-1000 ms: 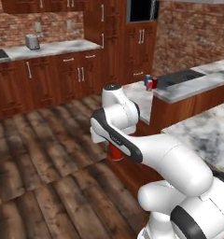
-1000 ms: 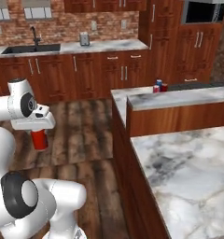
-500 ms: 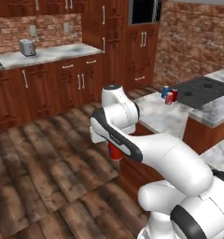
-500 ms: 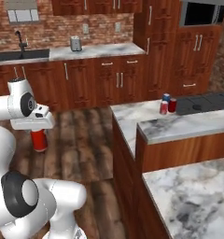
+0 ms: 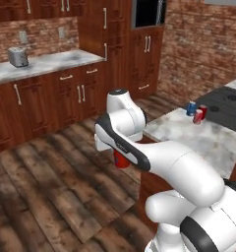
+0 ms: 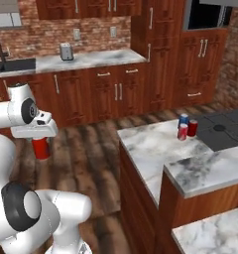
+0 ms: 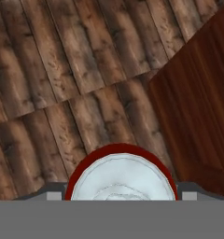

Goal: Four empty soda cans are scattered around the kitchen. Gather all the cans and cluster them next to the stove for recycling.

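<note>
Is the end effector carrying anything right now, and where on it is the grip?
Yes: a red soda can hangs upright below the end effector, gripped at its upper end, by the silver top. The finger contact itself is hidden.

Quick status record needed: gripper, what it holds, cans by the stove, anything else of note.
gripper: shut on a red can, carried upright over the wood floor
held can, hand view: silver top facing the camera
cans by stove: three, one blue and two red, clustered on the marble counter
stove: black cooktop just beside the cluster
toaster: on the back counter
</note>
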{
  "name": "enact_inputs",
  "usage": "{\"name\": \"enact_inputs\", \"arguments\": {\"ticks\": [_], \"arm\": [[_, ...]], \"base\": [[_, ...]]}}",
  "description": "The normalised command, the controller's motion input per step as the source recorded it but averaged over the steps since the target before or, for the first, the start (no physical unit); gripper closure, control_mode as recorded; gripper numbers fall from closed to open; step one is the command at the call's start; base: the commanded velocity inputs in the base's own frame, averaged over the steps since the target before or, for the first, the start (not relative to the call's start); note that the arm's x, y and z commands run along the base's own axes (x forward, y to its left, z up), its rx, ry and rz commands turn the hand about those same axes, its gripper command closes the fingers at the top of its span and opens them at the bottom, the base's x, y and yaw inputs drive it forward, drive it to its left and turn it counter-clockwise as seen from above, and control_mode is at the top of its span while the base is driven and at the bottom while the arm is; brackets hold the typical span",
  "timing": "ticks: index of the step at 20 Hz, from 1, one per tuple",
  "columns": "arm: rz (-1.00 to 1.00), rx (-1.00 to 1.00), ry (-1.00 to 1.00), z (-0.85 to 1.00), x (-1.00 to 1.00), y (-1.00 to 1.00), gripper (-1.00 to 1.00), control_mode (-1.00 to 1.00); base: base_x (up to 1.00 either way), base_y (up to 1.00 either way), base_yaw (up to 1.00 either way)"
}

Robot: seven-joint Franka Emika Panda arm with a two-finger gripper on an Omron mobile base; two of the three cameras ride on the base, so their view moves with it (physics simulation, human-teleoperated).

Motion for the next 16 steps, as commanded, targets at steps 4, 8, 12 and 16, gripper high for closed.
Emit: {"name": "enact_inputs", "arguments": {"ticks": [4, 8, 12, 16], "arm": [[0.00, 0.00, 0.00, 0.00, 0.00, 0.00, 1.00, 1.00], [0.00, 0.00, 0.00, 0.00, 0.00, 0.00, 1.00, 1.00], [0.00, 0.00, 0.00, 0.00, 0.00, 0.00, 1.00, 1.00], [0.00, 0.00, 0.00, 0.00, 0.00, 0.00, 1.00, 1.00]], "base": [[0.51, 0.58, -0.24], [0.48, 0.50, -0.28], [0.53, 0.46, -0.29], [0.52, 0.43, -0.30]]}}
